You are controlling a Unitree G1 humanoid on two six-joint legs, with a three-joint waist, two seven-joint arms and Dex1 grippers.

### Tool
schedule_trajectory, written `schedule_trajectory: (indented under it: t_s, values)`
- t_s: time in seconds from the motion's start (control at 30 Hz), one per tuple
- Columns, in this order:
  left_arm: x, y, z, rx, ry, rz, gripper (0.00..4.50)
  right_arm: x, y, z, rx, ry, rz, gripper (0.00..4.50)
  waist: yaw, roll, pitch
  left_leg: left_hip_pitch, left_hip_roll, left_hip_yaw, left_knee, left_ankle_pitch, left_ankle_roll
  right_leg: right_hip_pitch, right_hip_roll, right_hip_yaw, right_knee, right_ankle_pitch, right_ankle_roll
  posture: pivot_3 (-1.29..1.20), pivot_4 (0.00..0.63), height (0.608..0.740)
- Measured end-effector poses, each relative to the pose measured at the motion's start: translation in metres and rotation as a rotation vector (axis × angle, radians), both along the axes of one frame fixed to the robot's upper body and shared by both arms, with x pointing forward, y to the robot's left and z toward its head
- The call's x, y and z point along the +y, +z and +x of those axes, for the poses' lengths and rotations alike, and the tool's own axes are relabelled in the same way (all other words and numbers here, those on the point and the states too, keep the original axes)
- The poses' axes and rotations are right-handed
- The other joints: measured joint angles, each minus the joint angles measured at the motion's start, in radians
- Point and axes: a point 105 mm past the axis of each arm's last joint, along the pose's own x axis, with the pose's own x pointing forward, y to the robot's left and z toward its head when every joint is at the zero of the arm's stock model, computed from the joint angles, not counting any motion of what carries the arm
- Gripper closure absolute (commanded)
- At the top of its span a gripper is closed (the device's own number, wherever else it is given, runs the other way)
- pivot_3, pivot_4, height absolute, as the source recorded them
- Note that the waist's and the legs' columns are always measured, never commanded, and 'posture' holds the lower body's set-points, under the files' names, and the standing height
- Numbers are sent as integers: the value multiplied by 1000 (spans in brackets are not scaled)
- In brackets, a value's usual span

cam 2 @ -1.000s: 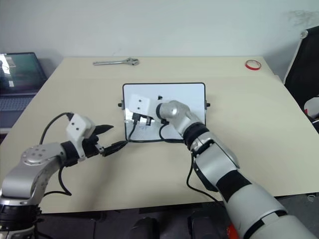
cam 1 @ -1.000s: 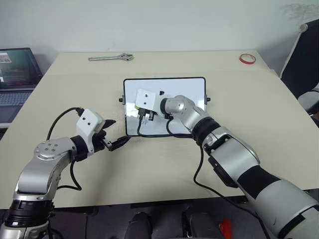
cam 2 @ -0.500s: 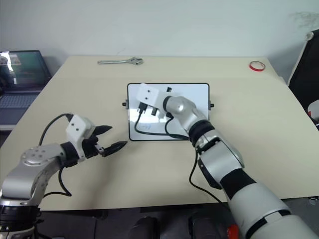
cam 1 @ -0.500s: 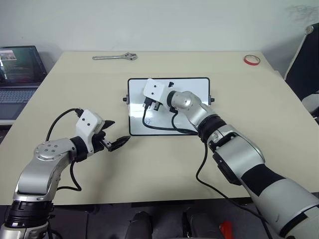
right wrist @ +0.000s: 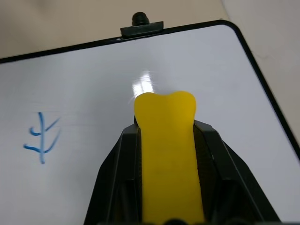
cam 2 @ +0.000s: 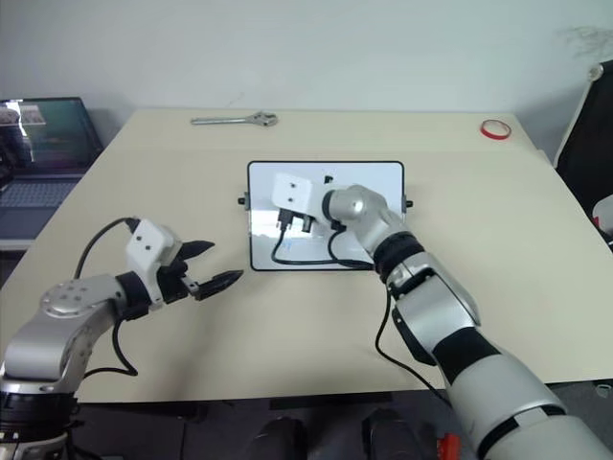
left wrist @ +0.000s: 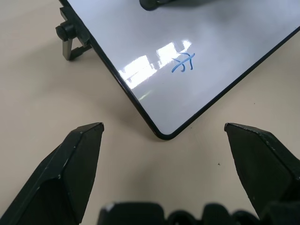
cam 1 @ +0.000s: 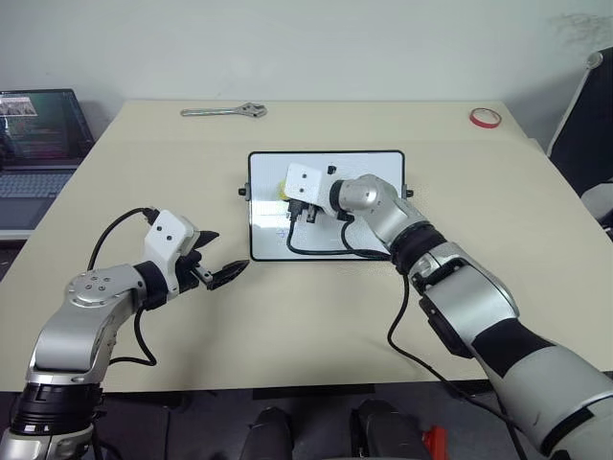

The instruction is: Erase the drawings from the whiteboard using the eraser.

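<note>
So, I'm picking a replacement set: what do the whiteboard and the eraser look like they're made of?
The whiteboard: a smooth, glossy white sheet, probably coated steel or melamine, since it mirrors bright highlights; its thin black frame looks like plastic. The eraser: matte yellow, likely soft foam or rubber, as it seems pinched where the right gripper's jaws squeeze it.

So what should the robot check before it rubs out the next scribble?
1. Eraser held tight in the right gripper: ok, both fingers clamp it.
2. A drawing left to wipe: ok, a blue scribble sits near the corner of the whiteboard closest to the left gripper.
3. Eraser over the board: ok.
4. Eraser touching the scribble: not ok, it sits apart from it.
5. Left gripper out of the way: ok, open, off the board.
6. Felt pressed flat on the board: cannot tell.
</note>
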Motion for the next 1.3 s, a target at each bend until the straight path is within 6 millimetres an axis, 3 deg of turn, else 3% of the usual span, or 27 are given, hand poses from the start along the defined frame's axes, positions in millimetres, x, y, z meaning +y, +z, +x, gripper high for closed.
schedule_trajectory:
  t_s: [0.13,0.23,0.33,0.4,0.53,0.6,0.73,0.83,1.13,1.3]
  values:
    - [7,-6,-4,9,37,-13,0,-10,11,4,65,-62,202,3384,7,1,1,-3,1,-2,0,0,0,-2,0,-1,0,0,0,0,150,740]
    - [18,4,-3,-42,91,-32,0,-33,48,6,89,-114,421,3384,15,2,3,-15,0,-5,1,0,0,-11,-1,-4,0,0,0,0,150,740]
    - [26,14,-2,-102,131,-57,0,-54,88,-21,69,-40,571,3386,20,2,3,-23,1,-5,0,0,-1,-18,-2,-5,-2,0,1,0,150,740]
    - [30,19,-2,-146,156,-77,0,-66,94,-46,83,6,589,3387,26,2,3,-24,2,-6,-1,-1,-1,-18,-2,-6,-5,-1,2,0,150,740]
    - [38,25,-4,-189,182,-83,0,-93,64,-86,185,18,525,3387,29,2,3,-26,1,-6,-2,-1,-1,-18,-3,-6,-9,-1,1,0,150,740]
    - [45,19,-10,-171,197,-86,0,-112,34,-110,275,-16,475,3388,32,2,3,-26,0,-5,-1,-1,-1,-18,-4,-6,-11,-2,1,0,150,740]
    - [41,9,-17,-128,144,-85,0,-128,5,-142,333,-41,400,3388,31,2,3,-23,-1,-4,0,-1,-1,-16,-4,-5,-8,-2,1,0,150,740]
    - [36,7,-19,-142,101,-51,0,-138,-11,-154,329,-73,349,3388,32,2,3,-19,-1,-2,0,-1,-1,-12,-3,-6,-8,-2,1,0,150,740]
    - [19,1,-16,-120,2,-55,0,-138,-51,-168,431,-122,443,3388,30,1,2,-19,0,3,0,-1,-1,-12,0,-3,-7,-1,1,0,150,740]
    - [15,-1,-17,-107,-24,-53,0,-121,-25,-156,340,-57,474,3388,21,1,2,-17,0,3,0,-1,-1,-13,1,-2,-5,-1,1,0,150,740]
